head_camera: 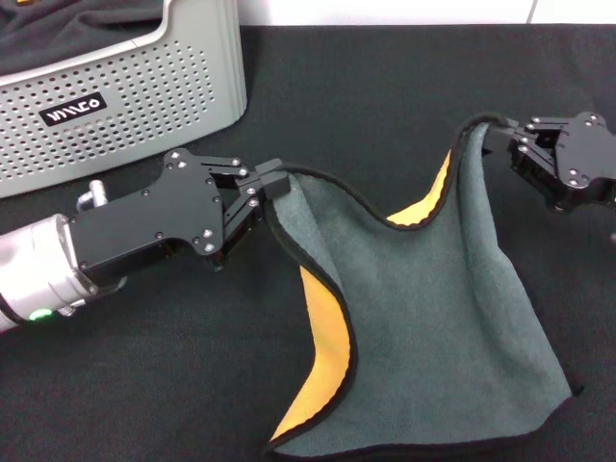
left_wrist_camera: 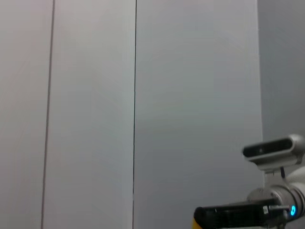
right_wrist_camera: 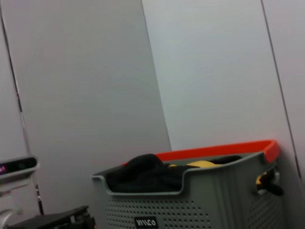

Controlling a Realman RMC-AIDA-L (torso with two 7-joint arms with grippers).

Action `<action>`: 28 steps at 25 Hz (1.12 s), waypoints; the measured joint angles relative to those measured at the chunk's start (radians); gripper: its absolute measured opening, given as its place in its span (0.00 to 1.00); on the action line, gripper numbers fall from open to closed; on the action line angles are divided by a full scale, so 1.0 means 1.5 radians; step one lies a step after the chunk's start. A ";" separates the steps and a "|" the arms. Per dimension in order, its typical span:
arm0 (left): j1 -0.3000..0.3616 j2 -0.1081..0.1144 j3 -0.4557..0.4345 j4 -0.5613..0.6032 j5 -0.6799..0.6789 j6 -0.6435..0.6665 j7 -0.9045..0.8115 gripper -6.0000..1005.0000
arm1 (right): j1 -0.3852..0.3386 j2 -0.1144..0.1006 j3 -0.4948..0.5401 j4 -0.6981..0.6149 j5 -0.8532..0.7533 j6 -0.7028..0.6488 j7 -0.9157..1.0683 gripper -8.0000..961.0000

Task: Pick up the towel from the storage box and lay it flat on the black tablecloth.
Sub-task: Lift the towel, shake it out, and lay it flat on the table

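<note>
The grey-green towel (head_camera: 443,318) with thin black edging is held up by two corners and sags between them. Its lower part rests on the black tablecloth (head_camera: 385,87), and its yellow-orange reverse shows at two folds. My left gripper (head_camera: 272,183) is shut on the towel's left corner, just in front of the storage box (head_camera: 125,96). My right gripper (head_camera: 518,135) is shut on the towel's right corner at the far right. The light grey perforated storage box also shows in the right wrist view (right_wrist_camera: 190,205), with an orange strip behind its rim.
A dark charcoal cloth (head_camera: 77,24) lies inside the box and also shows in the right wrist view (right_wrist_camera: 147,174). The box stands at the back left. The left wrist view shows mostly a pale wall.
</note>
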 joint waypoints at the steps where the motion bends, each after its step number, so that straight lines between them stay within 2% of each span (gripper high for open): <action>1: -0.001 0.000 0.000 0.000 0.000 -0.003 0.004 0.04 | 0.004 0.000 0.000 0.007 0.000 0.004 -0.006 0.02; 9: -0.005 -0.001 -0.004 0.004 -0.008 -0.021 0.034 0.04 | 0.012 0.004 0.000 0.023 0.000 0.043 -0.022 0.02; 16: -0.017 -0.001 -0.003 0.004 -0.008 -0.080 0.058 0.04 | 0.016 0.003 0.000 0.025 0.000 0.066 -0.026 0.02; 28: -0.027 -0.001 0.000 0.004 0.011 -0.135 0.097 0.04 | 0.043 0.005 -0.009 0.053 0.000 0.130 -0.027 0.02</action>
